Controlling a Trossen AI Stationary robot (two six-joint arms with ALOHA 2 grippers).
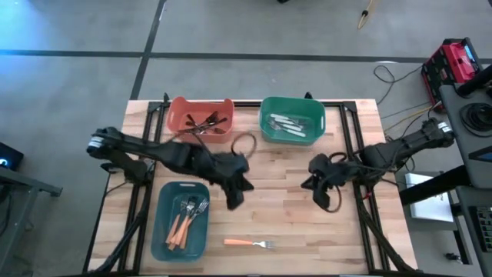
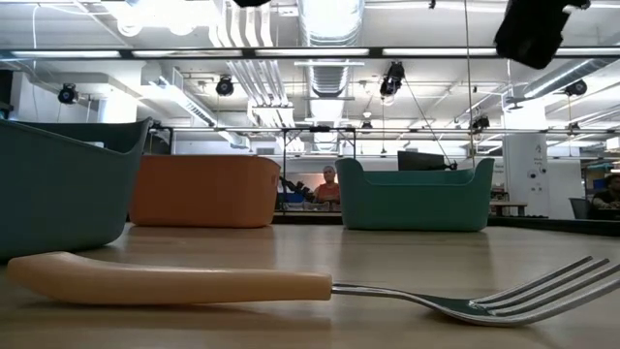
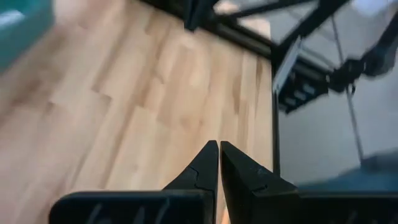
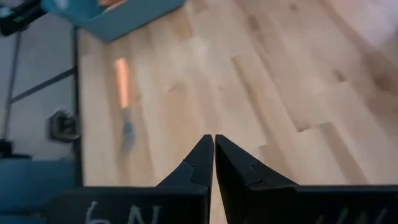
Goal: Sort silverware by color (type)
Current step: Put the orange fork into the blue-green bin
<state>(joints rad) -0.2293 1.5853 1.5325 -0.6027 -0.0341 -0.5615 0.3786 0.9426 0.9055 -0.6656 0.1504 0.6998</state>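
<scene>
One orange-handled fork (image 1: 250,244) is seen lying loose on the table (image 1: 292,223), at about 6 o'clock from the table's middle, its tines pointing toward 3 o'clock; it lies just beside the blue bin (image 1: 161,231), which sits at 8 o'clock and holds more orange-handled forks (image 1: 184,219). Black utensils (image 1: 206,122) are held in the orange bin (image 1: 181,108) at 11 o'clock, and white-handled utensils (image 1: 290,124) in the green bin (image 1: 265,127) at 1 o'clock. The left gripper (image 1: 234,192) is held over the table's middle, its jaws pressed together with nothing between them. The right gripper (image 1: 323,192) is held at 3 o'clock, its jaws likewise pressed together and empty. A person (image 2: 329,184) is seen far behind the table in the low view.
</scene>
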